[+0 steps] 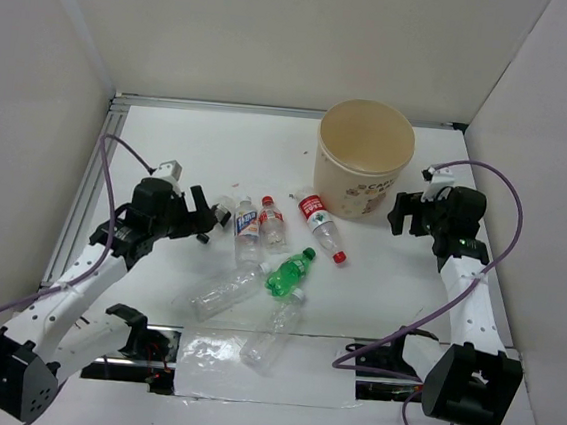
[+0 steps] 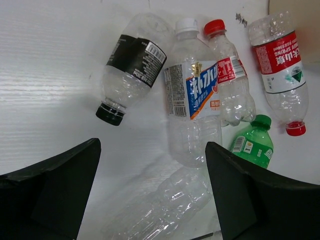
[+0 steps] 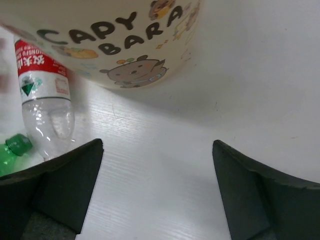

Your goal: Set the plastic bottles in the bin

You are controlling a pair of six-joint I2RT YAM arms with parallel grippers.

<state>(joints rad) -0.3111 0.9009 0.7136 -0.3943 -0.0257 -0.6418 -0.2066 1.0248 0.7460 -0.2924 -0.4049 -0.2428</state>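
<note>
Several plastic bottles lie in the middle of the table: a black-label one (image 1: 221, 210) (image 2: 131, 67), a blue-label one (image 1: 248, 231) (image 2: 192, 100), a small red-capped one (image 1: 273, 224) (image 2: 229, 80), a red-white labelled one (image 1: 321, 222) (image 3: 45, 100), a green one (image 1: 290, 272) (image 2: 254, 142) and two bare clear ones (image 1: 226, 291) (image 1: 273, 329). The tan bin (image 1: 364, 158) (image 3: 115, 40) stands upright at the back right. My left gripper (image 1: 203, 217) (image 2: 152, 155) hovers open just left of the bottles. My right gripper (image 1: 404, 214) (image 3: 157, 150) is open beside the bin, holding nothing.
White walls close in the table on the left, back and right. A metal rail (image 1: 90, 184) runs along the left edge. A crumpled clear plastic sheet (image 1: 211, 358) lies at the near edge between the arm bases.
</note>
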